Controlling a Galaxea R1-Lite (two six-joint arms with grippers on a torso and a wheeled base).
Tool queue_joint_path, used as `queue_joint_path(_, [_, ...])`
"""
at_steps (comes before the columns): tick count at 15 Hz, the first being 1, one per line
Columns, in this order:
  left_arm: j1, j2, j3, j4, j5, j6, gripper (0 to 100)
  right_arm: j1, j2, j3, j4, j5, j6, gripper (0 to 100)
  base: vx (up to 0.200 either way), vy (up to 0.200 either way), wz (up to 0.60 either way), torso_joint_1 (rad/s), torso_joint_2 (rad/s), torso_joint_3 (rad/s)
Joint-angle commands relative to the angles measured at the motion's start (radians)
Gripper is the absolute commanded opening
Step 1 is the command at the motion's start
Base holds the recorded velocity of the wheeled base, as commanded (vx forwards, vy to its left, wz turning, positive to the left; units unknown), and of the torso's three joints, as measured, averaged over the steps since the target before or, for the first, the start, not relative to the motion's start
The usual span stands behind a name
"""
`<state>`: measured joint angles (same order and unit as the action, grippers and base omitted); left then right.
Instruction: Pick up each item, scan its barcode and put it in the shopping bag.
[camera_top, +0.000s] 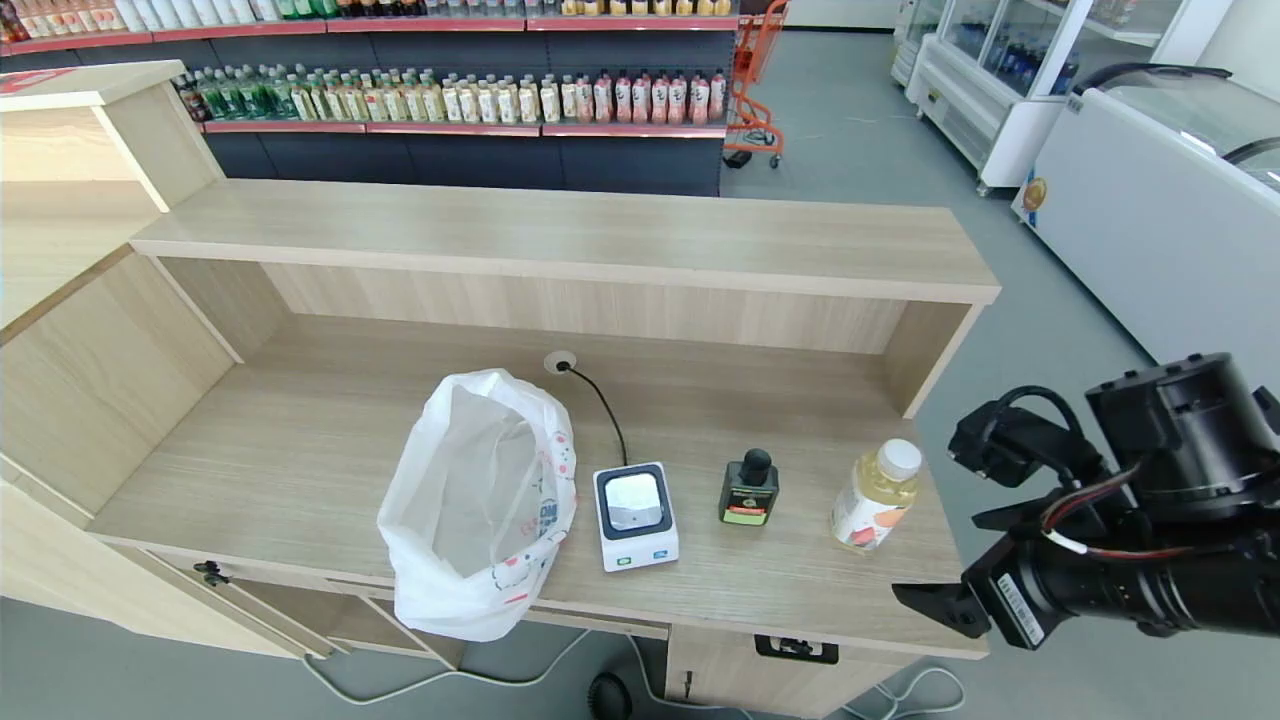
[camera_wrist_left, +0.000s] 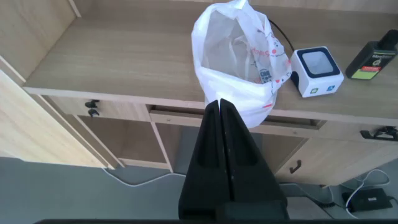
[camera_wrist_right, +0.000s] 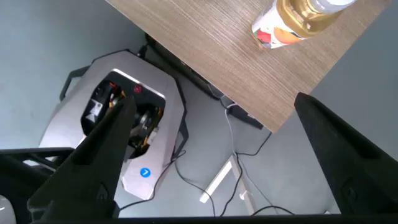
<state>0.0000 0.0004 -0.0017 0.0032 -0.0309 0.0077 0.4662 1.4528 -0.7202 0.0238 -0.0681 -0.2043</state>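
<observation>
A white plastic shopping bag (camera_top: 480, 500) stands open on the wooden counter (camera_top: 300, 440), left of centre. Beside it lies a white barcode scanner (camera_top: 635, 515), then a small dark bottle with a black cap (camera_top: 750, 488), then a yellow drink bottle with a white cap (camera_top: 877, 495) near the counter's right end. My right gripper (camera_wrist_right: 214, 102) is open and holds nothing. It hovers off the counter's front right corner, a little short of the yellow bottle (camera_wrist_right: 298, 22). My left gripper (camera_wrist_left: 219, 106) is shut and holds nothing. It sits high in front of the counter, short of the bag (camera_wrist_left: 239, 56).
A raised ledge (camera_top: 560, 235) runs along the counter's back, with side walls at both ends. The scanner's black cable (camera_top: 605, 410) leads to a hole in the counter. Drink shelves (camera_top: 450, 100) stand behind. Freezers (camera_top: 1150, 200) line the right side.
</observation>
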Motion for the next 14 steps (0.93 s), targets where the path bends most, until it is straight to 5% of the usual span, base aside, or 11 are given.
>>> queue_joint_path(1, [0.0, 0.001, -0.001, 0.0, 0.0, 0.0, 0, -0.004, 0.109, -0.001, -0.035, -0.004, -0.004, 100, 0.0, 0.0, 0.0, 0.0, 0.0, 0.0])
queue_joint_path(14, [0.0, 0.001, 0.0, 0.0, 0.0, 0.0, 0, -0.043, 0.44, -0.024, -0.516, -0.004, -0.096, 100, 0.0, 0.0, 0.0, 0.0, 0.0, 0.0])
